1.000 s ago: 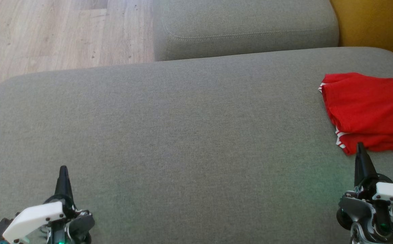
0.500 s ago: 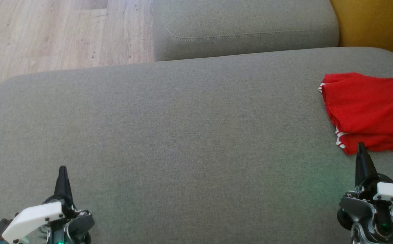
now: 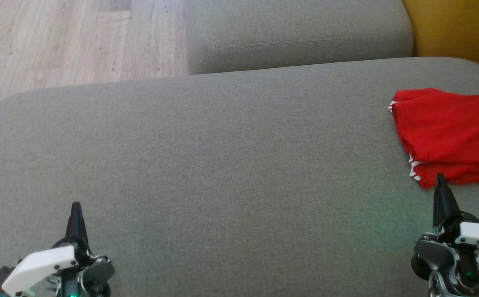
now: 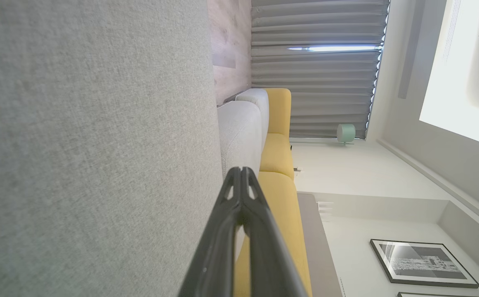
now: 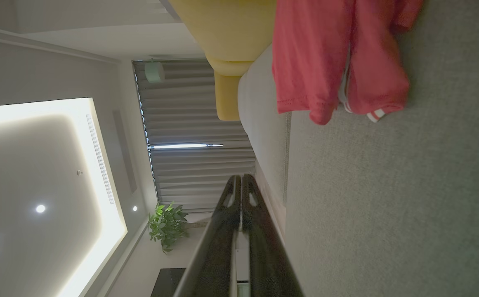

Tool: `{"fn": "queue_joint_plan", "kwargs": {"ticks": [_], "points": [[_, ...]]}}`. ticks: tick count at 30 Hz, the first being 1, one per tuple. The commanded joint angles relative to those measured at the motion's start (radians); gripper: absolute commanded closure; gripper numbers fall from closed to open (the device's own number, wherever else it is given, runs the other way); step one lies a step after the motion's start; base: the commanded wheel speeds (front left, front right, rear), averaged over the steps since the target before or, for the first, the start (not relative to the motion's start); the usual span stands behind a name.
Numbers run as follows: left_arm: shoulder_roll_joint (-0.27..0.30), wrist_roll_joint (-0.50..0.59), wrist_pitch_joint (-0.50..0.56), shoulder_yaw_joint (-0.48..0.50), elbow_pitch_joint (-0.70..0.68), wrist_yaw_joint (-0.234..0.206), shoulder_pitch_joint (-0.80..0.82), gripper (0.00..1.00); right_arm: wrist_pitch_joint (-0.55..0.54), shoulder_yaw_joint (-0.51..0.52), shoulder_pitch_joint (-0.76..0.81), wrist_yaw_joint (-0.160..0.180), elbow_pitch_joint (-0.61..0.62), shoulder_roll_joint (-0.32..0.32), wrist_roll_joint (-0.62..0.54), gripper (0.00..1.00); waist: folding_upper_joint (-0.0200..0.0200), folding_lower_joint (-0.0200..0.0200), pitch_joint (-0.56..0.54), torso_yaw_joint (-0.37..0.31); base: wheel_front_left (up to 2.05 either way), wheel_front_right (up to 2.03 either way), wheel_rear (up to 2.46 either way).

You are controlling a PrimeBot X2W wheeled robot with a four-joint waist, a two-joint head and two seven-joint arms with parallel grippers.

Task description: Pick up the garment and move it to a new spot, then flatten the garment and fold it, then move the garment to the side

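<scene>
Just beyond the garment [image 3: 449, 132] stand a grey cushion [image 3: 301, 37] and yellow sofa [image 3: 458, 29].

A matt, finely woven grey cloth covers the sofa seat [image 3: 222, 165] across the frame. At right, the red garment [image 3: 449, 132] is soft, matt knit fabric with white striped trim. Pale wood-grain floor [image 3: 57, 41] planks with a light sheen lie at upper left, mustard-yellow upholstery [image 3: 458, 29] at upper right. The left tool [image 3: 76, 205] and right tool [image 3: 440, 177] have dark, smooth, plastic-looking fingers and smooth white casings.

Red garment [image 3: 449, 136], white-striped trim
</scene>
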State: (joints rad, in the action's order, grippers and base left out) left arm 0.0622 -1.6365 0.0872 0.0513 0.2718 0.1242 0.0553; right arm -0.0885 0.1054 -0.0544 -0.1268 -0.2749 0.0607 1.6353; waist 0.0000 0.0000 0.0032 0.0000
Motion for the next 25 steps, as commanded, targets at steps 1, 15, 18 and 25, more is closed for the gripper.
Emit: {"fn": "queue_joint_plan", "kwargs": {"ticks": [1,15,18,25], "points": [[0.007,0.006,0.005,0.036,-0.028,0.007,0.05,1.0,-0.004,-0.017,-0.051,-0.004,0.032,0.008,-0.006,1.0,0.0,0.0,0.0,0.0,0.0,0.0,0.0],[0.004,0.01,0.008,0.041,-0.028,0.007,0.051,1.0,-0.008,-0.013,-0.052,-0.004,0.031,0.005,-0.009,1.0,0.0,0.0,0.0,0.0,0.0,0.0,0.0],[0.003,0.01,0.009,0.041,-0.028,0.007,0.051,1.0,-0.008,-0.012,-0.052,-0.004,0.031,0.004,-0.01,1.0,0.0,0.0,0.0,0.0,0.0,0.0,0.0],[0.002,0.012,0.011,0.043,-0.028,0.007,0.051,1.0,-0.01,-0.01,-0.052,-0.004,0.031,0.003,-0.012,1.0,0.0,0.0,0.0,0.0,0.0,0.0,0.0]]}}
